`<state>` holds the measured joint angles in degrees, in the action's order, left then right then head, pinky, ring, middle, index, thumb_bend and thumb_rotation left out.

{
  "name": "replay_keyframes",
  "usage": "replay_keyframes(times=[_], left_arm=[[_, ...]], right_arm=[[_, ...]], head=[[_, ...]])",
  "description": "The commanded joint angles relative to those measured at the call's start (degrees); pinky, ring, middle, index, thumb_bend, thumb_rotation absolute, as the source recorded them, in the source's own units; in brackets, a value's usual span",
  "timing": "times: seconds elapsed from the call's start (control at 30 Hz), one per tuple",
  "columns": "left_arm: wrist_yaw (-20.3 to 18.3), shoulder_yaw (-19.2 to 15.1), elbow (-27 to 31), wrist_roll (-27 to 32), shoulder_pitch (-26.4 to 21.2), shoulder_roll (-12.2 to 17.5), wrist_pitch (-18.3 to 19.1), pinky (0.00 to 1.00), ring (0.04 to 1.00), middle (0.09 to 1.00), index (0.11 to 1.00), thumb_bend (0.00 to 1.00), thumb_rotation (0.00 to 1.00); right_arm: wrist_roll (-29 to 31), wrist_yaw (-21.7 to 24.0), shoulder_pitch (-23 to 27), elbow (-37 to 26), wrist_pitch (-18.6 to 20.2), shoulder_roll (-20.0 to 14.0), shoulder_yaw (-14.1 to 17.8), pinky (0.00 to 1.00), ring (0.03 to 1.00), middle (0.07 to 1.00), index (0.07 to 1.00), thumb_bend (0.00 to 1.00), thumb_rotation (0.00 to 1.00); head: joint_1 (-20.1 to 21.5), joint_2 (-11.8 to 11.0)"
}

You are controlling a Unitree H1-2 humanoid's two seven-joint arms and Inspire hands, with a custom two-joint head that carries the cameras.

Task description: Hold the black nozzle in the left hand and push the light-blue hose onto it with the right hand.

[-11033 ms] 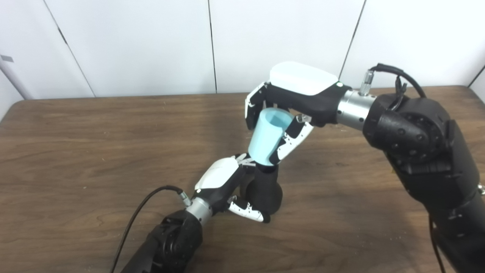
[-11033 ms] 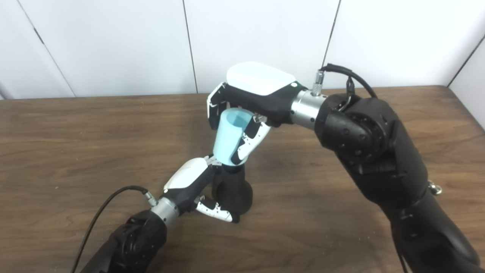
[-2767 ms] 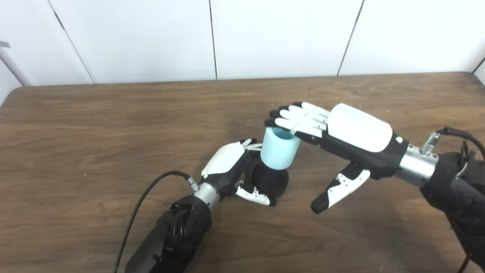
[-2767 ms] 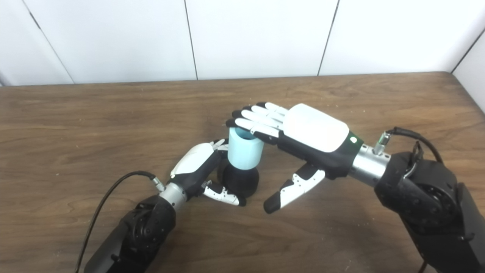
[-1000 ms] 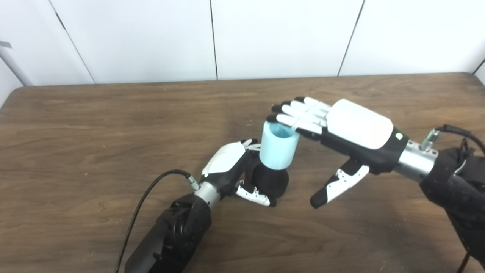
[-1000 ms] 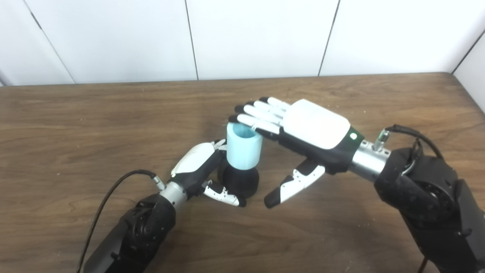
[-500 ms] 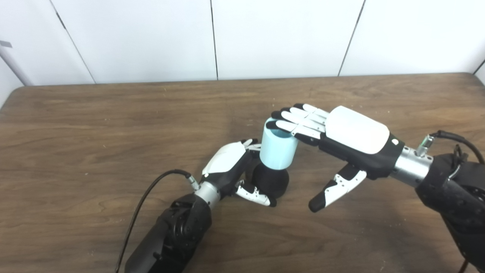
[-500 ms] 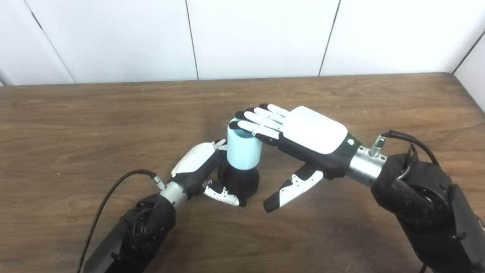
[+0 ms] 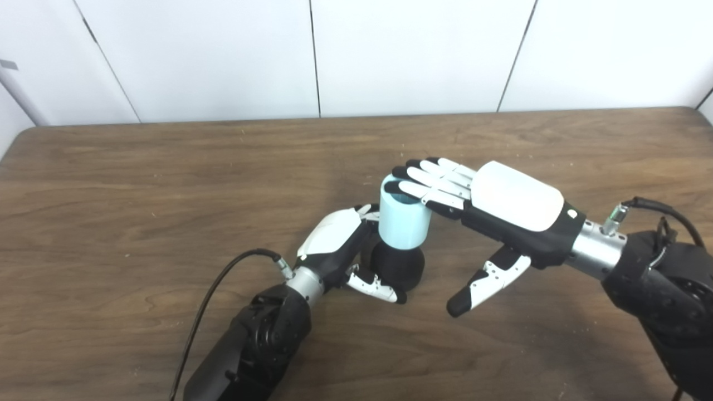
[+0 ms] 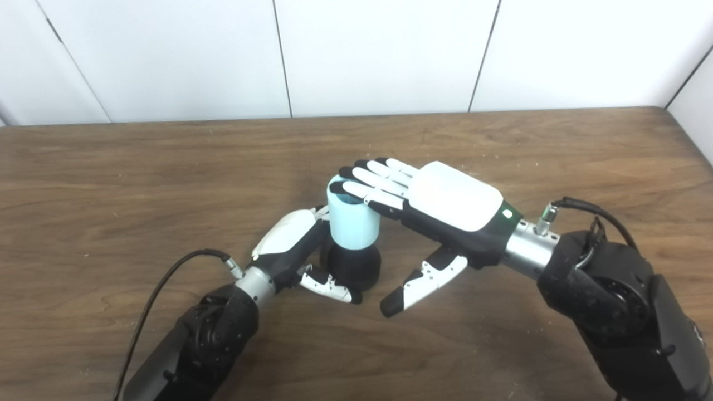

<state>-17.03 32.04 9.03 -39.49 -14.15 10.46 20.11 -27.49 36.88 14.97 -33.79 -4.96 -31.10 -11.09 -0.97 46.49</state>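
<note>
Pressing stage, hose on nozzle. Right hand point(image 9: 501, 214): flat, holding nothing, fingers point(image 9: 429, 181) stretched side by side across the open top of the light-blue hose point(image 9: 404, 220), thumb hanging clear below and to the right. A second ago those fingers already lay across the mouth; they now lie in nearly the same place, so no downward push shows.

Light-blue hose: upright under the right fingers, lower end seated over the black nozzle point(image 9: 396, 268), sitting no lower than a second ago.

Black nozzle: on the wooden table point(image 9: 111, 189), only the rounded base showing beneath the hose.

Left hand point(image 9: 340, 248): wrapped around the nozzle base, grip unchanged, fingertips beside the hose's lower edge.

Judgement: joining nearly complete; depth of seating cannot be confirmed, the neck being hidden inside the hose.
</note>
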Motion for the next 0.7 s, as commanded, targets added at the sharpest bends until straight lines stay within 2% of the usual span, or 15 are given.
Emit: replay_keyframes(times=[0.0, 0.37, 0.67], left_arm=[[-6.28, 1.86, -4.20, -0.96, 3.60, 2.72, 4.76, 1.00, 1.000, 0.876, 0.481, 0.52, 0.05], [-6.15, 1.87, -4.95, -1.04, 3.21, 2.47, 4.86, 1.00, 0.999, 0.875, 0.481, 0.52, 0.05], [-6.00, 2.05, -5.29, -0.88, 3.03, 2.55, 4.49, 1.00, 0.999, 0.874, 0.481, 0.52, 0.05]], right_arm=[[-0.02, 0.26, 0.58, -1.35, -0.88, -0.70, -0.44, 1.00, 1.000, 1.000, 0.965, 0.67, 1.00], [0.70, 0.66, 2.51, -1.08, -0.96, -1.95, -0.43, 1.00, 1.000, 1.000, 0.966, 0.66, 1.00], [1.33, 0.06, 3.11, -1.86, 0.31, -1.33, 0.84, 1.00, 1.000, 1.000, 0.965, 0.66, 0.99]], head=[[-0.05, 0.01], [0.08, 0.02], [0.17, -0.10]])
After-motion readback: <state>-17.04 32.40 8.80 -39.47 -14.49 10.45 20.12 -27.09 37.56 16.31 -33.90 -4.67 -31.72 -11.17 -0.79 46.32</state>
